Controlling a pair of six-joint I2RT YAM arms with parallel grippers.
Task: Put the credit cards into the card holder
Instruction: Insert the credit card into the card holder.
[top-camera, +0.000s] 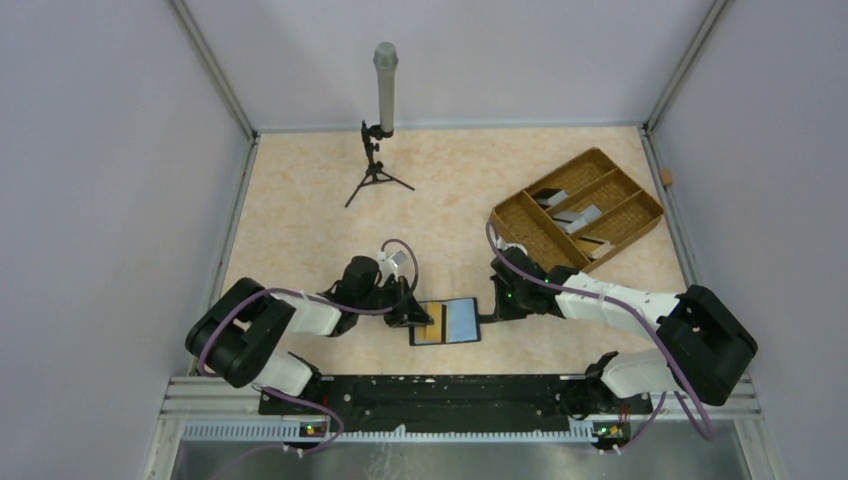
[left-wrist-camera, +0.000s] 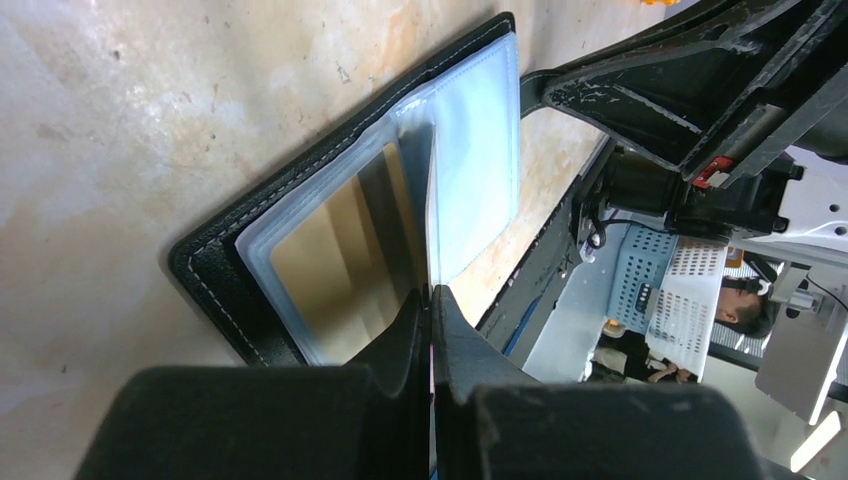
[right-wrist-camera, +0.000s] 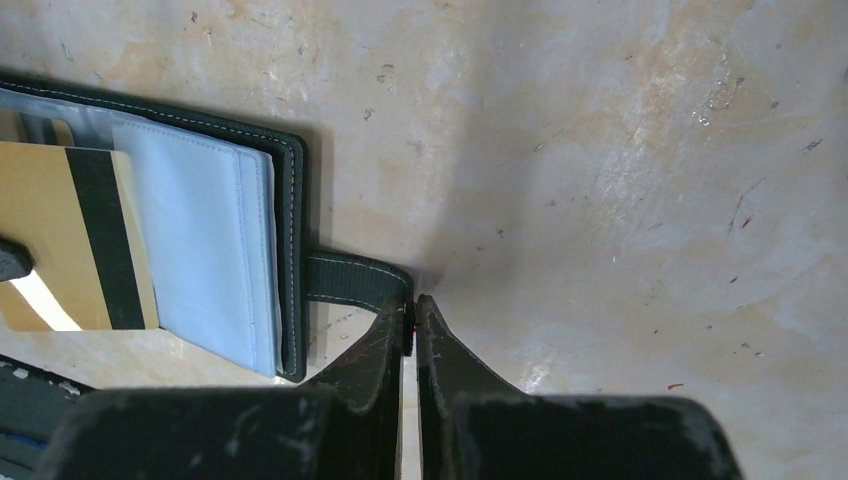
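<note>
Right wrist, stitched black card holder (right-wrist-camera: 292, 200), woven tab (right-wrist-camera: 355, 280)

I'm working in a robotics lab test cell. Plain pale walls (top-camera: 100, 150) on aluminium framing (top-camera: 215, 70) box in the bench (top-camera: 300, 220). Two robot arms (top-camera: 300, 318) are bolted to a metal rail (top-camera: 440, 392). A grey cylinder stands on a small tripod (top-camera: 378, 172), and a seated person (left-wrist-camera: 742, 300) is visible beyond.

Far left: tripod (top-camera: 377, 170) stands on worktop (top-camera: 450, 210).
Far right: tray (top-camera: 545, 181).
Between them: open passage.
Near centre: wallet (top-camera: 455, 322) with card (right-wrist-camera: 70, 235).

Pale lilac walls (top-camera: 100, 150), beige marbled table (top-camera: 300, 220)
</note>
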